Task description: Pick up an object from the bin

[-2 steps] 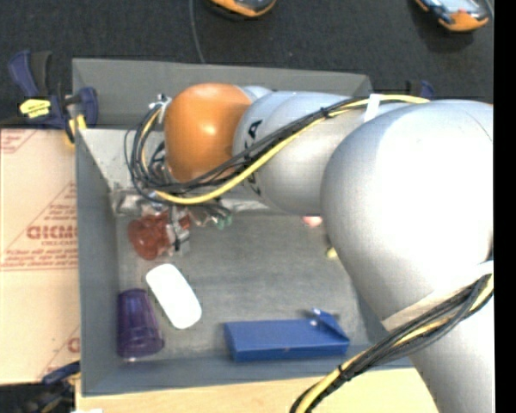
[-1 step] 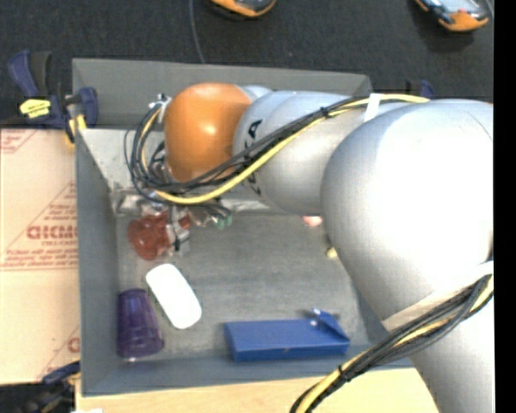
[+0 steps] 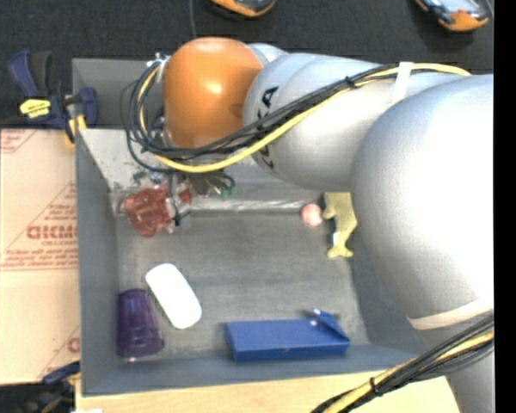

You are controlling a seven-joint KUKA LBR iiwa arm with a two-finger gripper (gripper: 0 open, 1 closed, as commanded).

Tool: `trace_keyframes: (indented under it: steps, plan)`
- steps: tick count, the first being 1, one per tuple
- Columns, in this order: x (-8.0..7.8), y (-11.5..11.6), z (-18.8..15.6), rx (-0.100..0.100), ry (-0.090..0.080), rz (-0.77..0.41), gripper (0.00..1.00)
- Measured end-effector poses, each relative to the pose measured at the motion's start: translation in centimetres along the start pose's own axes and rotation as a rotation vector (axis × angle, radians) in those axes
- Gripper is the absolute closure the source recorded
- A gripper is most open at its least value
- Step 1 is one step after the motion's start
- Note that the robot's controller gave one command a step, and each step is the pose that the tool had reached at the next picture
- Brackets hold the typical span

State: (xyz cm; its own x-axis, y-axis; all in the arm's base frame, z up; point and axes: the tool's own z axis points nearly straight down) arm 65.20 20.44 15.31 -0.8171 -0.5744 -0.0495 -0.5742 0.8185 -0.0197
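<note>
The gripper (image 3: 173, 203) hangs right by the see-through red plastic thing (image 3: 146, 212) in the top left of the grey metal bin (image 3: 258, 265), and I cannot tell if it is spread apart or squeezed together.

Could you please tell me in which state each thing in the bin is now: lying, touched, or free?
gripper: down in the bin's upper left, at the red thing.
red see-through thing: beside the gripper; whether gripped, cannot tell.
white oval thing: lying flat, free.
purple cup: by the left wall, free.
blue flat box: lying flat, free.
pink ball: resting, free.
yellow thing: partly hidden by the arm.
</note>
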Motion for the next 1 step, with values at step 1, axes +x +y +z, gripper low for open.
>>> trace_keyframes:
  steps: [1]
  plan:
    - [0.68,-0.05,-9.13,-0.001,0.006,0.002,1.00]
